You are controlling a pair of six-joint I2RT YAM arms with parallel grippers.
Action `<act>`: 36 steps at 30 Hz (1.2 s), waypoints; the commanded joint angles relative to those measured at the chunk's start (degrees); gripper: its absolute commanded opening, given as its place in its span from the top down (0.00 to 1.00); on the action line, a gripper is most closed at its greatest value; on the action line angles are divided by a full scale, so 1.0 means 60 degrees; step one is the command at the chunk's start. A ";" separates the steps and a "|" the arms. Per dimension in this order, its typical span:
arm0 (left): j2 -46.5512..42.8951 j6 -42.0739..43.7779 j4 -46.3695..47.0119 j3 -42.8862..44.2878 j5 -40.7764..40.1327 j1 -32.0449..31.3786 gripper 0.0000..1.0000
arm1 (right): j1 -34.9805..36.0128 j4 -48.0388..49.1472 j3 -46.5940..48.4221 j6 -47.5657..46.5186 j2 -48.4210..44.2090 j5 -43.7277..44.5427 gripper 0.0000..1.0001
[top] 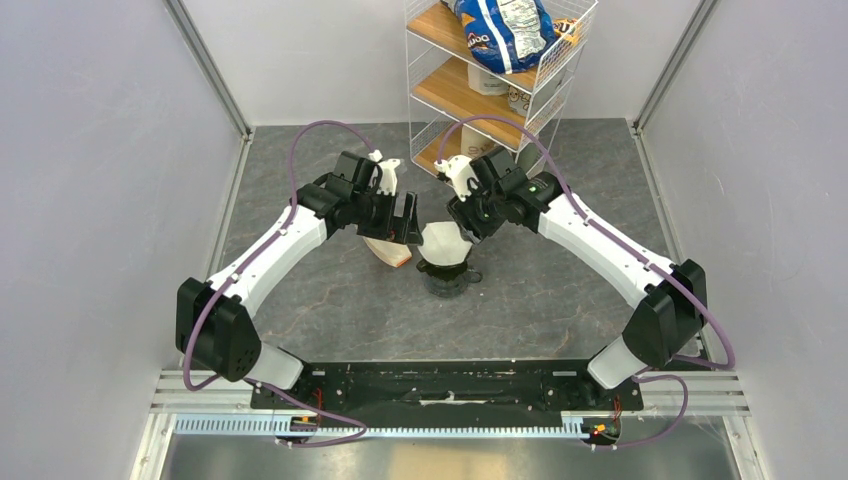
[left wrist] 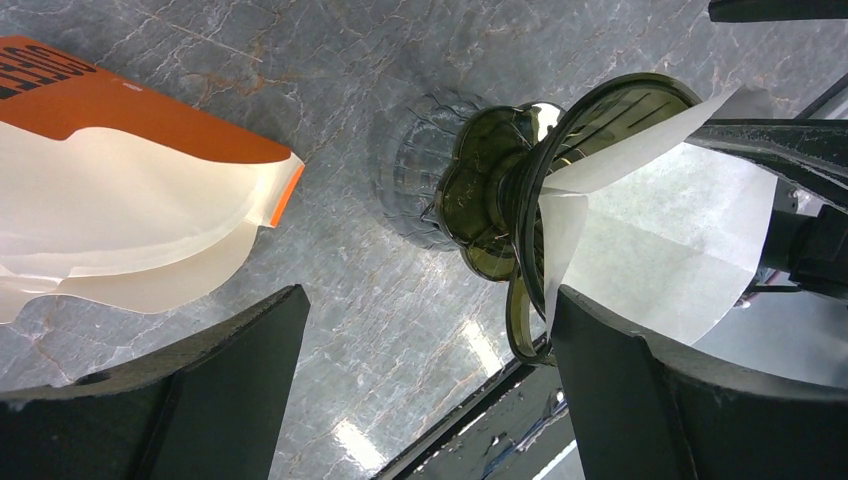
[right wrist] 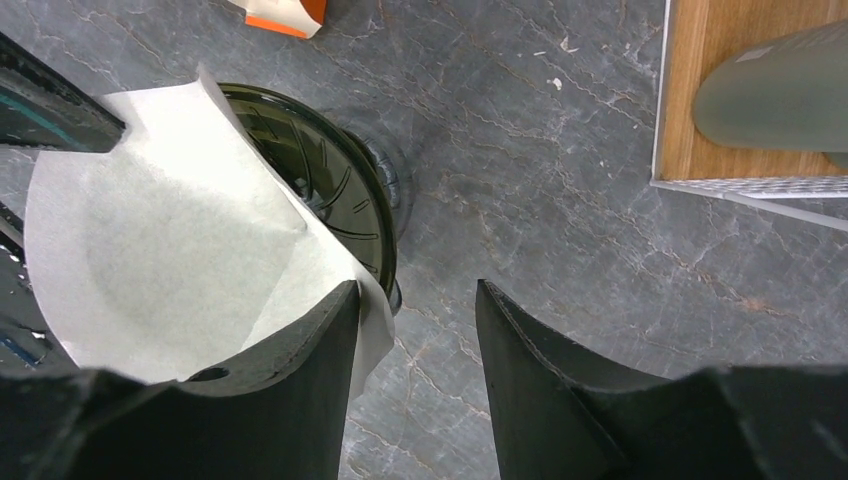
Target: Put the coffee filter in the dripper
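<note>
We find the coffee filter (right wrist: 170, 250) opened inside the dripper (right wrist: 345, 190), left end effector (left wrist: 428, 305) and right end effector (right wrist: 417, 295) spread alongside, seemingly to seat it.

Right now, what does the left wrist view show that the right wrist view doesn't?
Left wrist only: the dripper side-on with its scalloped base, and the open mouth of the orange-ended packet, white paper inside.
Right wrist only: the wooden shelf holding a grey vessel.
Both: the coffee filter partly in the dripper's rim with much sticking out, some of the packet, and the marble table.
</note>
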 commanded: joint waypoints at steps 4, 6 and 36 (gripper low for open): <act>-0.0215 0.0320 0.0463 0.0465 0.0790 -0.0033 0.01 | -0.0050 0.0215 0.0336 0.0068 -0.0164 -0.0650 0.46; -0.0257 0.0184 0.0659 0.0618 0.0950 -0.0065 0.01 | -0.0050 0.0190 0.0406 0.0092 -0.0135 -0.0791 0.46; -0.0036 0.0817 0.1679 0.0694 0.1425 -0.0344 0.51 | -0.0036 0.0538 0.0675 -0.0003 -0.0278 -0.1448 0.67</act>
